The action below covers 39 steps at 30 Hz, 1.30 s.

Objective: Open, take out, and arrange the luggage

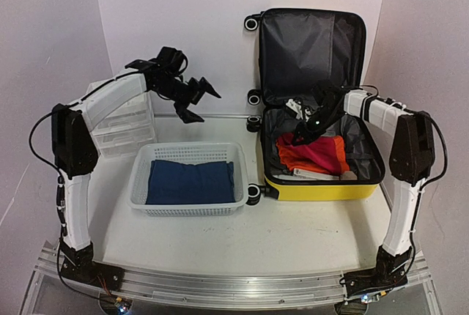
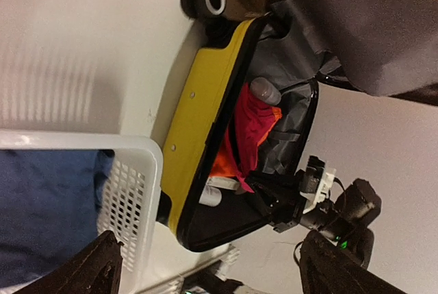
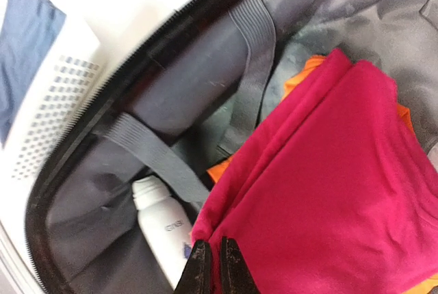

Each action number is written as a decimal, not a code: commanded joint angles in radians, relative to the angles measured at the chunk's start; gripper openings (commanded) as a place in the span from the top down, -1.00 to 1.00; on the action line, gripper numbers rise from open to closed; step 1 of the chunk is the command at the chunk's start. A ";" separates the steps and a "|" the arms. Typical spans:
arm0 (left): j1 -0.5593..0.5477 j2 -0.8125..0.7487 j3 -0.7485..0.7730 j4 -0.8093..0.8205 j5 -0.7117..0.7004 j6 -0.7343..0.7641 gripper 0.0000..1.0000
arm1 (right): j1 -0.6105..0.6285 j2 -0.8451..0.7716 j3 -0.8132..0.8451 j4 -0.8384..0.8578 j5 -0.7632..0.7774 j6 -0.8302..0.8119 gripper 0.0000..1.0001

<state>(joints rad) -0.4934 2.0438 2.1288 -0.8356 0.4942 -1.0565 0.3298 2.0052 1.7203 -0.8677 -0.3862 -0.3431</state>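
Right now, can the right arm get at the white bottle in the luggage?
Probably not straight away: the right gripper is beside the white bottle, but looks shut on the pink garment, and a grey strap runs beside the bottle.

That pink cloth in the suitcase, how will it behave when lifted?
The pink cloth lies in soft folds, so it will likely droop and unfold. It looks light. Lying on the orange cloth, it may drag that along.
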 commanded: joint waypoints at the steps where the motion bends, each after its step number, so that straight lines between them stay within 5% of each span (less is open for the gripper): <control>1: -0.081 0.094 0.064 0.114 0.159 -0.377 -0.82 | 0.004 -0.111 -0.029 0.004 -0.093 0.047 1.00; 7: -0.243 0.269 0.183 0.242 0.156 -0.647 -0.80 | 0.004 -0.158 -0.089 0.003 -0.122 0.052 1.00; 18: -0.376 0.340 0.187 0.276 -0.012 -0.960 -0.72 | 0.006 -0.239 -0.185 0.042 -0.171 0.090 1.00; 23: -0.411 0.417 0.268 0.290 -0.056 -1.024 -0.74 | 0.006 -0.269 -0.216 0.059 -0.172 0.101 1.00; 28: -0.424 0.511 0.362 0.332 -0.125 -1.022 -0.55 | 0.005 -0.293 -0.257 0.094 -0.182 0.121 1.00; 39: -0.437 0.523 0.318 0.289 -0.171 -1.017 -0.44 | 0.010 -0.353 -0.326 0.127 -0.194 0.130 1.00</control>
<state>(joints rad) -0.9241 2.5519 2.4187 -0.5064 0.3645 -2.0644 0.3305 1.7405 1.4059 -0.7803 -0.5346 -0.2245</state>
